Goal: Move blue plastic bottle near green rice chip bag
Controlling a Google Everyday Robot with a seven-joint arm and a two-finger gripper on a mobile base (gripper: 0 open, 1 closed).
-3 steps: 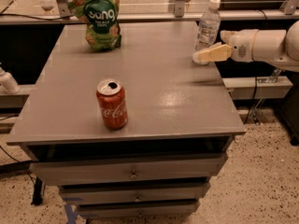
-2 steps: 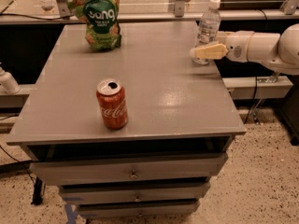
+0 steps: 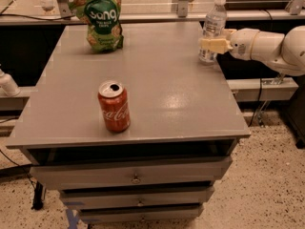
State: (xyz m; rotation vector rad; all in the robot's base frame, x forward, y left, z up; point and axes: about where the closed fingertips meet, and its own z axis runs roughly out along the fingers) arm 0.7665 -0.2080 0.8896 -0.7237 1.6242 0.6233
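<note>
The blue plastic bottle (image 3: 214, 20) is a slim clear bottle with a white cap. It stands upright at the far right edge of the grey table (image 3: 157, 85). My gripper (image 3: 208, 45) reaches in from the right on a white arm and sits at the bottle's lower half, crossing in front of it. The green rice chip bag (image 3: 101, 16) stands at the far left of the table, well apart from the bottle.
A red cola can (image 3: 114, 106) stands upright at the table's front left of centre. Drawers (image 3: 136, 175) run below the tabletop. A rail (image 3: 157, 17) runs along behind the table. The arm's white body (image 3: 271, 46) hangs past the right edge.
My gripper has moved left and slightly away, from beside the bottle to up against its lower half. The bottle has shifted slightly away; the bag and can have not moved.
</note>
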